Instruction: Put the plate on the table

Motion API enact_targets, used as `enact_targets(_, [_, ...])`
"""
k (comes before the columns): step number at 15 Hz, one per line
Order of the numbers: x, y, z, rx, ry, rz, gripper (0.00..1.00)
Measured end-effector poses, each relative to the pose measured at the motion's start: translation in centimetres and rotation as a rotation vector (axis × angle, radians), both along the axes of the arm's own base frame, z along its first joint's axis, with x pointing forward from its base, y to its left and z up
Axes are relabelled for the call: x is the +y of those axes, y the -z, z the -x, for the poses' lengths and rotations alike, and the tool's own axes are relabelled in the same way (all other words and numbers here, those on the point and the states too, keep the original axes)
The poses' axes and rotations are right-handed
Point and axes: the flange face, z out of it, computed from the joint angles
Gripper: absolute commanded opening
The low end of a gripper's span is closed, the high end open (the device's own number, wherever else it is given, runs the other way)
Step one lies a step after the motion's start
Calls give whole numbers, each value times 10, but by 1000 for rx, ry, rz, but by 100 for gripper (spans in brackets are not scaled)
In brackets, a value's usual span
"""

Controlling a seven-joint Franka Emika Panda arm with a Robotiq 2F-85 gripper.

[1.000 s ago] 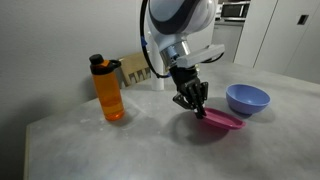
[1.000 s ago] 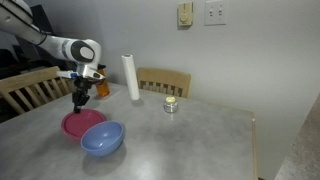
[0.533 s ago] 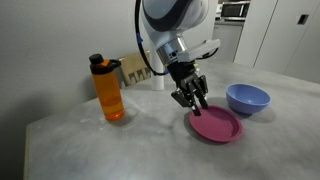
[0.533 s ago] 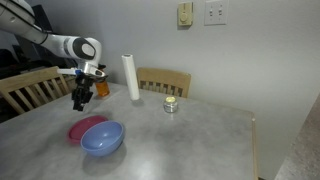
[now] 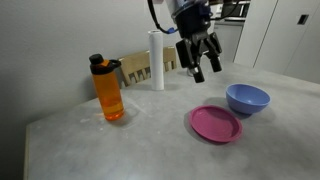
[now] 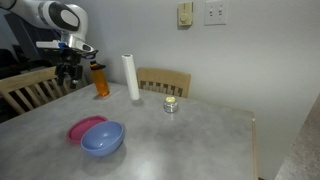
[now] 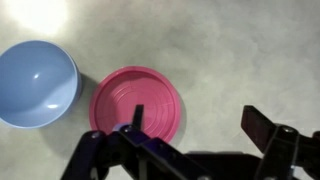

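Your gripper (image 5: pixel 203 66) has risen, jaws spread and empty, leaving the plate (image 5: pixel 216 124) flat on the table (image 5: pixel 90 150) well below it.

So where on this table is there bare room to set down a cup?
The widest bare stretch of the table runs from the blue bowl and the small jar out to the far edge. Another lies between the orange bottle and the pink plate. Plate and bowl sit close together, so it is crowded there.

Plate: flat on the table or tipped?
Flat, rim up: the pink plate lies on the table beside the blue bowl; the gripper hangs open above it.
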Motion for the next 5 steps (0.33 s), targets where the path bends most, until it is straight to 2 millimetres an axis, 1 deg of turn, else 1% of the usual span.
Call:
enact_targets(1, [-3,-16,11,-10,-39,-11,100])
enact_targets(2, [-4,-28,16,-20,-44,-12,100])
enact_targets(3, [-3,-32,16,-28,-42,-13,100])
enact_targets(5, [-3,-25,14,-19,-41,-11,100])
